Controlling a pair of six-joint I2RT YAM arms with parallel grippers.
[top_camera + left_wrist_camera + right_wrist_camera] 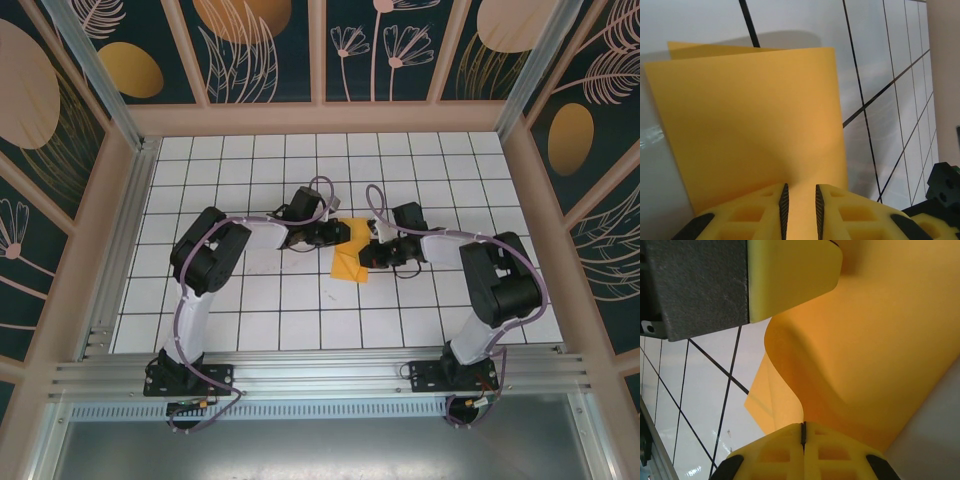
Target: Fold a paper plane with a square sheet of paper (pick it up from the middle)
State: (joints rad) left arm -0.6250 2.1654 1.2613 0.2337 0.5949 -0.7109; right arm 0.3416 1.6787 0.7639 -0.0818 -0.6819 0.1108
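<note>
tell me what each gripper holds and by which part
Right gripper pinches the paper at an edge. Left gripper has jaws slightly apart at its other side; hold cannot be told.

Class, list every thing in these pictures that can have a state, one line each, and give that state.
square sheet of paper: bent and curled, partly off the table, not yet a plane.
left claw: jaws a little apart, over the face of the sheet.
right claw: shut, pinching a curled edge of the sheet.
</note>
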